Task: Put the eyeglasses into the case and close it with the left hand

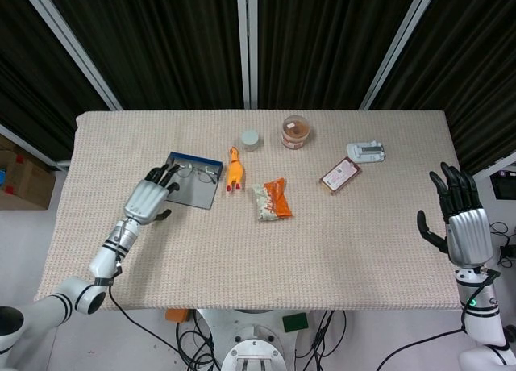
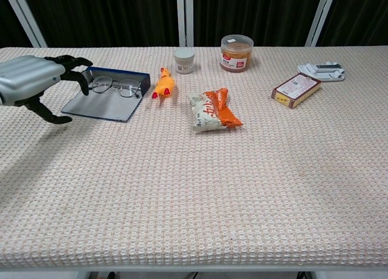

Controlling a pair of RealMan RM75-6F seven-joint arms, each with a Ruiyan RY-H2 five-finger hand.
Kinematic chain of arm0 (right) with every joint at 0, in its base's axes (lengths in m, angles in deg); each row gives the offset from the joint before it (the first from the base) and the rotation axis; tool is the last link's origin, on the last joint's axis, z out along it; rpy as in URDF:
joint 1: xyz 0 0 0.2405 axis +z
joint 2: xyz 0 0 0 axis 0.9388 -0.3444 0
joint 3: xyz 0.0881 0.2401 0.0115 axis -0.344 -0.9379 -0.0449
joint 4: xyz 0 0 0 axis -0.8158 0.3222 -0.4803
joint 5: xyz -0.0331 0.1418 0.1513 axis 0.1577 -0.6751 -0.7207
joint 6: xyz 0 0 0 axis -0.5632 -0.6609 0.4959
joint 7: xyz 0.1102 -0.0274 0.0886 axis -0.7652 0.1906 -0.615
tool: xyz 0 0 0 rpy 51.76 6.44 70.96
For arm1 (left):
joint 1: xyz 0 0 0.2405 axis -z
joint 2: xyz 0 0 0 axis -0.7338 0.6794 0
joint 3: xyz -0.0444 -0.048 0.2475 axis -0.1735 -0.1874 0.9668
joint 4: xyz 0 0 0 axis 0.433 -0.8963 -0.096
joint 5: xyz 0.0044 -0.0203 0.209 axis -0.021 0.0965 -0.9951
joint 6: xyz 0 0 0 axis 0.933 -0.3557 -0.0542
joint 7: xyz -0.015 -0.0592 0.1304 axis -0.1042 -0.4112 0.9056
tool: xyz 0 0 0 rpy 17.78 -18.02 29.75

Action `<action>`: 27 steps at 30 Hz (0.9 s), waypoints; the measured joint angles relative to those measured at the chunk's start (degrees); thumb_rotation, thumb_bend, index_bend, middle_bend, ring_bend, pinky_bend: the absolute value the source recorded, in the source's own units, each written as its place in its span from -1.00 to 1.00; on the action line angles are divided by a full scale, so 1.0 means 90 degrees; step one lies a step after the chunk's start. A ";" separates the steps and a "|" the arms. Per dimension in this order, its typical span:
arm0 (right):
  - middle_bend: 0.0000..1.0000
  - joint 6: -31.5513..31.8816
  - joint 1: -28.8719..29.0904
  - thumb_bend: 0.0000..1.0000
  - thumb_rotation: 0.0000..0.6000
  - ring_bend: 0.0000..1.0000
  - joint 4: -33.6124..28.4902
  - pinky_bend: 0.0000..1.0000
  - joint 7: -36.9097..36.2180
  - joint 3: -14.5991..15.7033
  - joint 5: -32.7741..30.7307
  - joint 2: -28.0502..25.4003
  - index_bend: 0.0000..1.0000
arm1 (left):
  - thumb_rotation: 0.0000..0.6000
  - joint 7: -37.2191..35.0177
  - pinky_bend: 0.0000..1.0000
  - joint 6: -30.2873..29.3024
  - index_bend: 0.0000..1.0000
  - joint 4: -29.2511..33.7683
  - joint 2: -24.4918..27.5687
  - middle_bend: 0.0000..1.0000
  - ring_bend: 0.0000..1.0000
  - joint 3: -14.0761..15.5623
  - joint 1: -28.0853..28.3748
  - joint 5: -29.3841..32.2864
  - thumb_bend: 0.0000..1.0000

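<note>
The jar (image 2: pixel 236 53) carries a red label and the box (image 2: pixel 296 89) some print, neither legible.

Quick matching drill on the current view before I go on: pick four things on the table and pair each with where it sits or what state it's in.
Things:
1. eyeglasses
2. left hand
3. orange-lidded jar
4. rubber chicken

Places or states:
A. at the table's far edge, beside the small grey pot
B. lying in the open case
C. just right of the case
D. holding nothing, near the case's left end

Pairs: 1-B, 2-D, 3-A, 4-C
</note>
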 measured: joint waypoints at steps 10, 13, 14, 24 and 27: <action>-1.00 -0.0043 0.0015 0.05 1.00 -1.00 0.0003 -1.00 0.0009 -0.0005 -0.0016 -0.0010 -1.00 | 1.00 -0.0189 -0.73 0.0125 -0.39 -0.0699 -0.0434 -1.00 -1.00 -0.0035 0.0229 -0.0195 -0.81; -1.00 -0.0062 0.0016 0.05 1.00 -1.00 0.0007 -1.00 0.0008 -0.0001 -0.0024 -0.0021 -1.00 | 1.00 -0.0289 -0.73 0.0177 -0.38 -0.0925 -0.0568 -1.00 -1.00 -0.0055 0.0297 -0.0224 -0.81; -1.00 -0.0069 0.0016 0.05 1.00 -1.00 0.0009 -1.00 0.0005 -0.0001 -0.0031 -0.0023 -1.00 | 1.00 -0.0324 -0.73 0.0196 -0.37 -0.1009 -0.0619 -1.00 -1.00 -0.0064 0.0322 -0.0232 -0.81; -1.00 -0.0130 0.0039 0.05 1.00 -1.00 0.0029 -1.00 0.0018 0.0004 -0.0047 -0.0014 -1.00 | 1.00 -0.0531 -0.73 0.0397 -0.30 -0.1491 -0.0876 -1.00 -1.00 -0.0087 0.0456 -0.0264 -0.81; -1.00 -0.0140 0.0043 0.05 1.00 -1.00 0.0038 -1.00 0.0020 0.0007 -0.0049 -0.0004 -1.00 | 1.00 -0.0578 -0.73 0.0416 -0.30 -0.1598 -0.0930 -1.00 -1.00 -0.0080 0.0468 -0.0273 -0.81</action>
